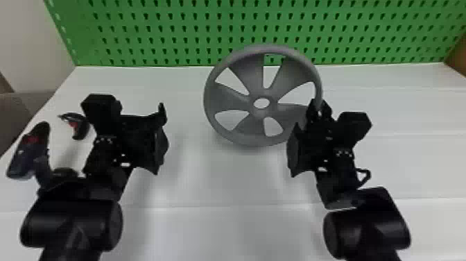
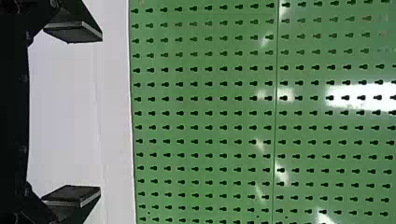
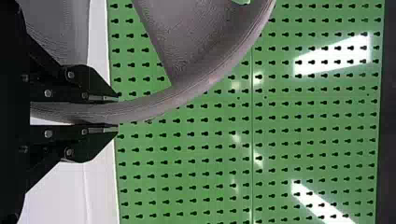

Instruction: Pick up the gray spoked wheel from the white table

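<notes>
The gray spoked wheel (image 1: pixel 239 100) stands upright over the white table (image 1: pixel 222 184), tilted slightly, its lower rim near the surface; whether it touches cannot be told. At the wheel's right side, my right gripper (image 1: pixel 317 109) is shut on the rim. In the right wrist view the curved rim of the wheel (image 3: pixel 187 93) runs between the two fingers of my right gripper (image 3: pixel 116 112). My left gripper (image 1: pixel 164 139) is held to the left of the wheel, apart from it. Widely spread fingers of my left gripper (image 2: pixel 100 114) have nothing between them in the left wrist view.
A green pegboard (image 1: pixel 156 34) rises behind the table's back edge. Beside the left arm, at the table's left, is a dark object with red parts (image 1: pixel 31 149), and a smaller curved dark piece (image 1: pixel 81 128) lies close by.
</notes>
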